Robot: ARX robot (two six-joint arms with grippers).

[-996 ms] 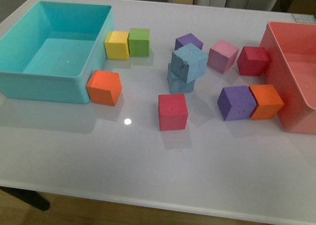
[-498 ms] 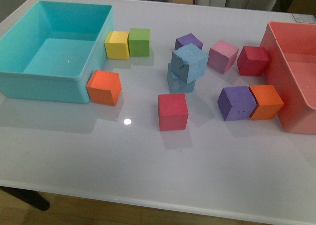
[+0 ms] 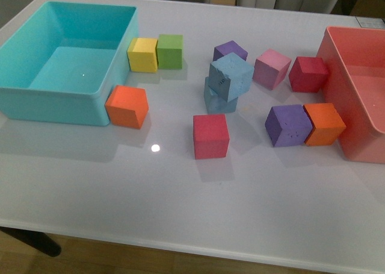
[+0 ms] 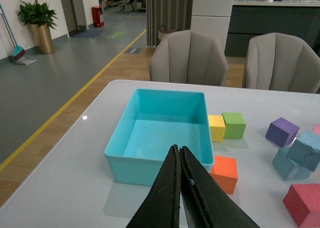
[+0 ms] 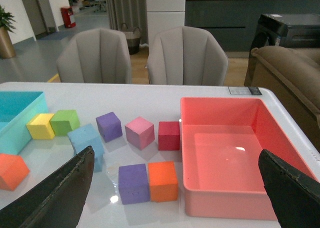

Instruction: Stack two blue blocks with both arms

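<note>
Two light blue blocks stand stacked at the table's middle: the upper blue block (image 3: 231,76) sits twisted and tilted on the lower blue block (image 3: 218,100). The stack also shows in the left wrist view (image 4: 304,150) and in the right wrist view (image 5: 86,139). Neither arm shows in the front view. My left gripper (image 4: 179,153) is shut and empty, held high short of the turquoise bin, on its near side. My right gripper (image 5: 175,173) is wide open and empty, held high above the table's right part.
A turquoise bin (image 3: 18,102) stands at the left, a pink bin (image 3: 337,87) at the right. Yellow (image 3: 142,54), green (image 3: 169,50), orange (image 3: 127,106), red (image 3: 210,136), purple (image 3: 288,125), orange (image 3: 324,124), pink (image 3: 271,68), dark red (image 3: 308,74) and purple (image 3: 230,50) cubes surround the stack.
</note>
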